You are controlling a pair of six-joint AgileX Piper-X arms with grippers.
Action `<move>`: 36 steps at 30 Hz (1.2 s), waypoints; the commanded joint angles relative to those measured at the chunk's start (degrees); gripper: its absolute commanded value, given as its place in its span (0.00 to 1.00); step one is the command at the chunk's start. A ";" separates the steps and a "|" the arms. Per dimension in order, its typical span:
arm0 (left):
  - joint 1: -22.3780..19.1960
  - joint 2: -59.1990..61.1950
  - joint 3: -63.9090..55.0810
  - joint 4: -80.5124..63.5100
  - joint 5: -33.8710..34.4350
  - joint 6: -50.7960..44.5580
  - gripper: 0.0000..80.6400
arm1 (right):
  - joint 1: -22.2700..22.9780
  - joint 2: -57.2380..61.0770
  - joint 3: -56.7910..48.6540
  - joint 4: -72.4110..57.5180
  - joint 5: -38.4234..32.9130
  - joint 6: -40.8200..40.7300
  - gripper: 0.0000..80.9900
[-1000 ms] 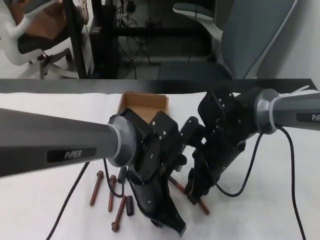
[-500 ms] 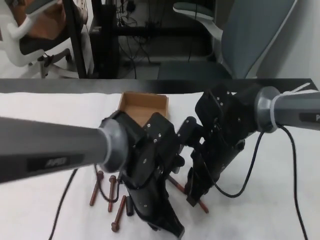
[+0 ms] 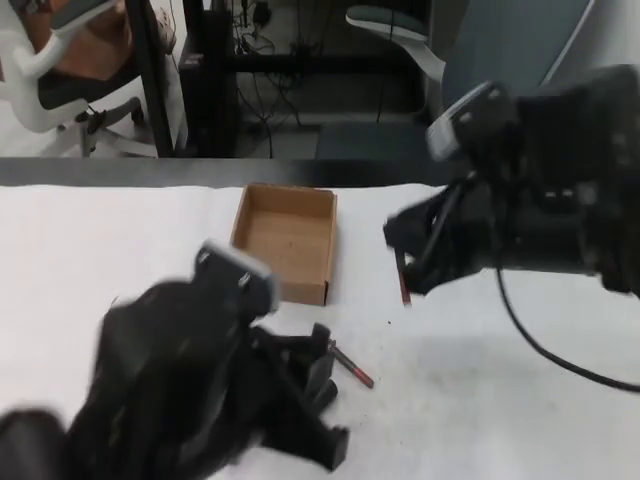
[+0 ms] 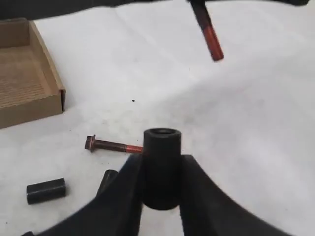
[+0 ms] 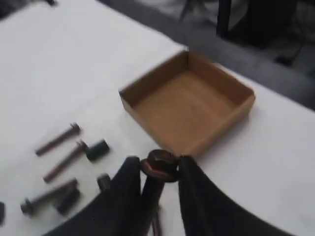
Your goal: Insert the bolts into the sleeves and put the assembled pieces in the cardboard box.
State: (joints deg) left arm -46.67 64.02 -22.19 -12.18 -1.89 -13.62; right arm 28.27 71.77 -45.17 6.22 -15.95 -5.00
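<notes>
Illumination bright, diffuse, from overhead. White bench cover (image 3: 560,400) is near washed out, with no hard glare. Shadows are soft: a broad grey band crosses the cover in the left wrist view, and the front wall of the cardboard box (image 3: 285,292) is shaded. The room behind is dimmer. Left arm (image 3: 170,390) and right arm (image 3: 540,210) are blurred in the high view. Right gripper (image 5: 158,169) and its bolt (image 5: 160,164) are soft. The sleeve (image 4: 161,147) in the left gripper (image 4: 161,164) is comparatively crisp.

Black sleeve (image 4: 161,164) gripped upright, reddish bolt (image 5: 158,165) gripped aloft, loose bolt (image 4: 114,146) near cardboard box (image 3: 300,291)
</notes>
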 commanded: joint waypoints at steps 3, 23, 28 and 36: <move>-0.18 -1.22 6.36 -15.10 -5.69 -2.96 0.02 | 5.44 -3.64 2.40 -14.43 -4.73 7.80 0.01; -0.18 -0.28 6.71 -22.70 -3.90 -3.09 0.02 | 16.18 1.97 2.40 -23.17 2.22 7.72 0.01; -0.18 -0.28 6.71 -22.84 -3.90 -3.08 0.02 | 16.18 2.86 2.40 -24.33 5.98 4.23 0.01; -0.18 -0.28 6.71 -21.92 -4.01 -3.08 0.02 | 16.03 2.86 2.40 -28.27 8.38 2.84 0.01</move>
State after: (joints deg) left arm -46.65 63.76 -15.52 -33.84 -6.16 -16.31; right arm 44.65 74.76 -42.52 -19.96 -9.28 -1.34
